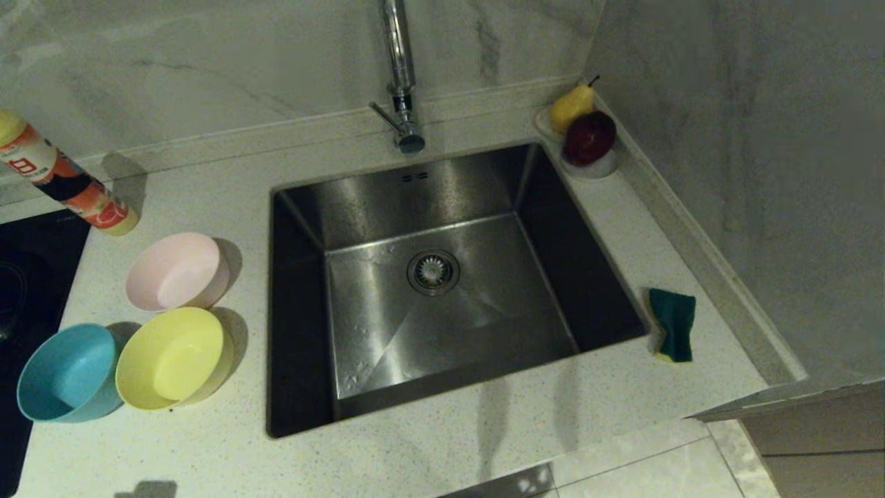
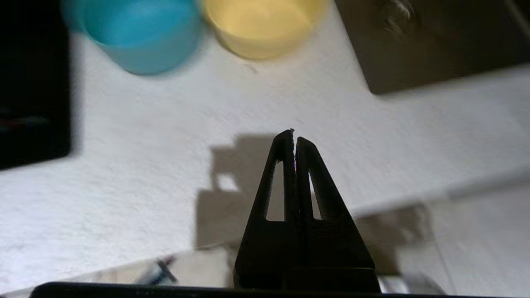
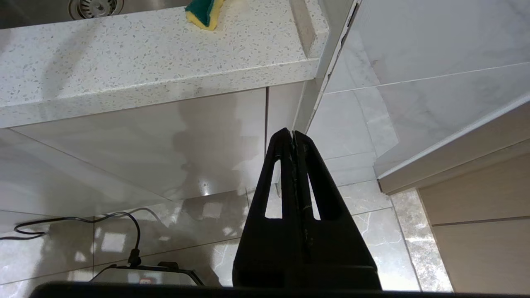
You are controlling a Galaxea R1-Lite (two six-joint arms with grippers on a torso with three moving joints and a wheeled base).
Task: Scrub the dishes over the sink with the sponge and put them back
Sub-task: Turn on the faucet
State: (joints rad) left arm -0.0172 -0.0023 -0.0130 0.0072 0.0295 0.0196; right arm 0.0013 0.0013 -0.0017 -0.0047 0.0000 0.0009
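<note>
Three dishes stand on the counter left of the sink [image 1: 442, 194]: a pale pink bowl [image 1: 176, 271], a yellow bowl [image 1: 171, 357] and a light blue bowl [image 1: 68, 373]. The sponge [image 1: 674, 324], green face up, lies on the counter right of the basin. Neither arm shows in the head view. My left gripper [image 2: 294, 138] is shut and empty above the counter's front edge, short of the blue bowl [image 2: 143, 33] and yellow bowl [image 2: 261, 25]. My right gripper [image 3: 292, 133] is shut and empty, a little above counter height, short of the sponge [image 3: 205, 12].
A tall chrome tap [image 1: 401, 76] rises behind the basin. A white saucer [image 1: 601, 168] with a pear and a dark red fruit sits in the back right corner. A detergent bottle [image 1: 66, 183] leans at the far left, beside a black hob [image 1: 28, 277].
</note>
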